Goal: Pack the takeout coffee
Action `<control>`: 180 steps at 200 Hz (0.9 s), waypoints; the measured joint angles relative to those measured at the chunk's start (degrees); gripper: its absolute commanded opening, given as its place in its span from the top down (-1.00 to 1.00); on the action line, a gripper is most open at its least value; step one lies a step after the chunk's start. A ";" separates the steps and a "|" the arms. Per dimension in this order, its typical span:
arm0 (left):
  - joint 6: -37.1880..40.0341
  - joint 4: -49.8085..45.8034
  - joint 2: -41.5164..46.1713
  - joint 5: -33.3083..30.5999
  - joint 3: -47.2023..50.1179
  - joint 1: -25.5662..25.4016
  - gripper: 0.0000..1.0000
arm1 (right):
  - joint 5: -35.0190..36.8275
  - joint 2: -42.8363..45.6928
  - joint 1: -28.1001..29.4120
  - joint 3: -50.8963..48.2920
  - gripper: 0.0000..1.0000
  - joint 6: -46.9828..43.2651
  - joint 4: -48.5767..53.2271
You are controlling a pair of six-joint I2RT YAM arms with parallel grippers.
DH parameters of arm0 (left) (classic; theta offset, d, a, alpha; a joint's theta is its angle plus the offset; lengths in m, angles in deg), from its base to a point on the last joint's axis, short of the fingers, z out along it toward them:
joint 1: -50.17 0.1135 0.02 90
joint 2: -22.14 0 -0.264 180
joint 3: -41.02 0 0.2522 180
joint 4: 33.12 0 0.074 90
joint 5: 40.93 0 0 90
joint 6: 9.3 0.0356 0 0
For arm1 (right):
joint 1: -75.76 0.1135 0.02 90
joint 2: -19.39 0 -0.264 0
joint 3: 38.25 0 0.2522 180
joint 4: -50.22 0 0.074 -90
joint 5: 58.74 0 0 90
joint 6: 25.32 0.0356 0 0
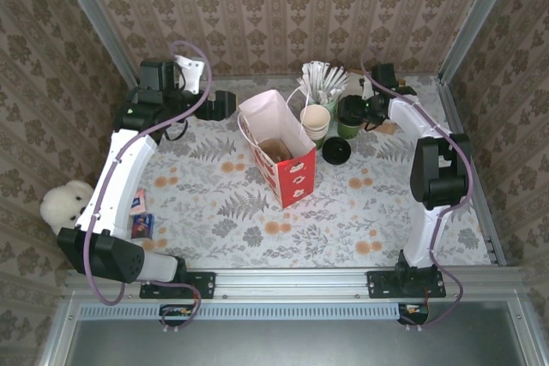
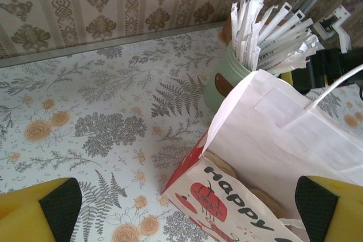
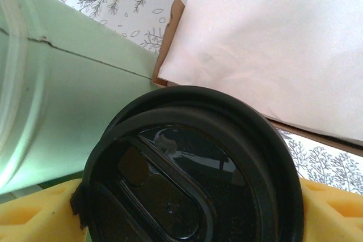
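Patterned wallpaper [image 1: 283, 6] closes in a bench [image 1: 223, 212] under a fern-and-flower cloth. A red and white paper bag [image 1: 294, 176] stands upright near the middle with its mouth open.

The takeout coffee [image 3: 193, 157] stands on the bench at about two o'clock from the bag, near it, with the stack of lidless cups [image 1: 315, 122] between the two. A green jar [image 2: 218, 83] of wrapped stirrers stands just beside it at its eleven o'clock, and a loose black lid [image 1: 336, 152] lies at the bag's three o'clock.

The step in hand looks to be the pickup. The right pincer [image 3: 187, 211] straddles the cup just under its black lid, with a yellow finger close in on each side. I cannot tell whether they are pressing yet or only bracketing it. The left pincer [image 2: 188, 205] is spread wide and released at the bag's ten o'clock, beside its rim and holding nothing.

The next move calls for a firm clamp on the cup wall and a straight lift, keeping the cup upright and clear of the jar and the stack. Then it must travel toward eight o'clock, over the bag's mouth, and be lowered inside without catching the thin paper rim or the handle
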 measured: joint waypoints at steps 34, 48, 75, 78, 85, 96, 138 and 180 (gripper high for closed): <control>-2.56 0.39 0.42 -2.60 1.51 0.00 -1.00 | 3.76 5.81 0.00 -6.60 -0.59 0.48 0.00; -3.87 0.39 0.42 -3.76 1.62 0.00 -1.00 | 5.09 8.57 0.00 -9.60 -0.59 1.01 0.13; -6.58 0.37 0.50 -4.87 2.10 0.00 -1.00 | 6.91 13.66 0.00 -15.13 -0.58 2.73 0.09; -6.88 0.35 0.52 -4.94 2.21 0.00 -1.00 | 6.97 14.23 0.00 -15.76 -0.58 2.95 0.11; -7.65 0.35 0.59 -5.27 2.45 0.02 -1.00 | 7.28 15.91 0.00 -17.55 -0.58 3.30 0.15; -8.87 0.35 0.63 -5.70 2.82 0.07 -1.00 | 7.52 18.56 0.00 -20.15 -0.58 3.87 0.35; -12.59 0.13 2.14 -9.62 4.24 0.39 -1.00 | 7.17 30.01 0.57 -28.98 -0.57 6.23 1.99; -16.35 0.68 4.66 -14.29 5.62 1.14 -1.00 | 5.70 38.73 6.29 -36.20 -0.57 7.48 2.40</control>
